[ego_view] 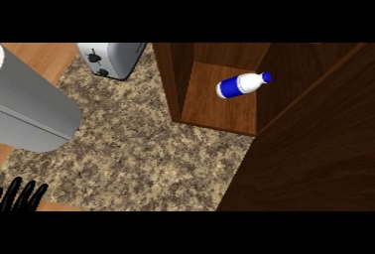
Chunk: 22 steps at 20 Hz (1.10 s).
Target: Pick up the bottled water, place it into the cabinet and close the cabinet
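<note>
One bottled water (pixel 242 84) is lying on its side on the wooden floor of the cabinet (pixel 219 111), at 1 o'clock from the centre of the head view. Its white body is carrying a blue band, and its blue cap is pointing toward 2 o'clock. Nothing is touching the bottle, and it is resting toward the right side of the compartment, its cap end close to the right wall.

The cabinet is standing open. Its left wall is running down from 12 o'clock, and the front edge of its floor is meeting the speckled surface (pixel 147 149). The cabinet door (pixel 315 149) is showing as a broad dark wooden panel that is filling the view from 2 o'clock to 5 o'clock.

The left hand (pixel 28 194) is showing at 7 o'clock, at the lower left edge, well apart from the bottle. Its black fingers are pointing upward, straight and side by side, and are holding nothing. The right hand is not appearing in the view.

A toaster (pixel 110 57) is standing on the surface at 11 o'clock, just beside the cabinet's left wall. A large grey rounded body (pixel 33 109) is occupying the 9 o'clock area; what it is cannot be told.
</note>
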Motion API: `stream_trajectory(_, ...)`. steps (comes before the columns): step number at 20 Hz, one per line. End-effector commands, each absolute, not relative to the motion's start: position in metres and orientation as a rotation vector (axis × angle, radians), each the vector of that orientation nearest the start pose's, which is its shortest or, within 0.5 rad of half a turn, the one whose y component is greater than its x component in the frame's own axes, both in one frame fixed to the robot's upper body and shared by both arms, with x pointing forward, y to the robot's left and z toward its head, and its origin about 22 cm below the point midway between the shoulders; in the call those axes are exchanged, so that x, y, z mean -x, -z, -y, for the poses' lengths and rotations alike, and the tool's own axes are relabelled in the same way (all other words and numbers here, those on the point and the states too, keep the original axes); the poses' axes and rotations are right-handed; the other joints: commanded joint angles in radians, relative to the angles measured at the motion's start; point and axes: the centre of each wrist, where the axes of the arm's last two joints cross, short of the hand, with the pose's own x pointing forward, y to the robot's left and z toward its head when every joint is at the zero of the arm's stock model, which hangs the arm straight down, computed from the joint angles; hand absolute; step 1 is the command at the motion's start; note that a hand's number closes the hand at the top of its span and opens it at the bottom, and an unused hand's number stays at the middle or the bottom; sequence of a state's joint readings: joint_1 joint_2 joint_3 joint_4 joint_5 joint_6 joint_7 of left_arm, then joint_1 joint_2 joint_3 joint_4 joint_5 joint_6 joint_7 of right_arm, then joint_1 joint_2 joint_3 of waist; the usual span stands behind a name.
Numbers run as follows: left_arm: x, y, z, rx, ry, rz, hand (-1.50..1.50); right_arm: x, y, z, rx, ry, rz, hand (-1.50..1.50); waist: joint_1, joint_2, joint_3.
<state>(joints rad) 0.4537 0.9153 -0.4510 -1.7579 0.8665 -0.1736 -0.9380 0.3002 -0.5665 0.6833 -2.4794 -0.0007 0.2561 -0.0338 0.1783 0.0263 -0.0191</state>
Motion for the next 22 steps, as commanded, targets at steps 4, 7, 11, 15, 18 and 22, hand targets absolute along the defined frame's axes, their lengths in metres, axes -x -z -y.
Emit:
stream_trajectory(4, -0.105, -0.013, -0.348, 0.501, -0.01, 1.849, -1.5, -0.101, -0.133, 0.16, -0.739, -0.915, 1.705, 1.5, 0.003, 0.009, 0.001)
stream_trajectory(7, -0.11, -0.016, -0.35, 0.517, -0.022, 1.862, -1.5, -0.11, -0.132, 0.16, -0.716, -0.849, 1.72, 1.5, 0.014, 0.023, 0.0)
stream_trajectory(11, -0.113, -0.021, -0.357, 0.512, 0.003, 1.876, -1.5, -0.118, -0.123, 0.151, -0.776, -0.758, 1.644, 1.5, 0.02, 0.026, 0.003)
stream_trajectory(15, -0.117, -0.026, -0.361, 0.497, -0.013, 1.895, -1.5, -0.138, -0.122, 0.142, -0.806, -0.683, 1.62, 1.5, 0.023, 0.026, 0.007)
stream_trajectory(18, -0.117, -0.029, -0.36, 0.529, -0.011, 1.879, -1.5, -0.15, -0.115, 0.131, -0.905, -0.633, 1.558, 1.5, 0.028, 0.027, 0.01)
stream_trajectory(22, -0.111, -0.025, -0.366, 0.492, -0.026, 1.863, -1.5, -0.183, -0.113, 0.133, -0.877, -0.596, 1.526, 1.5, 0.014, 0.018, 0.01)
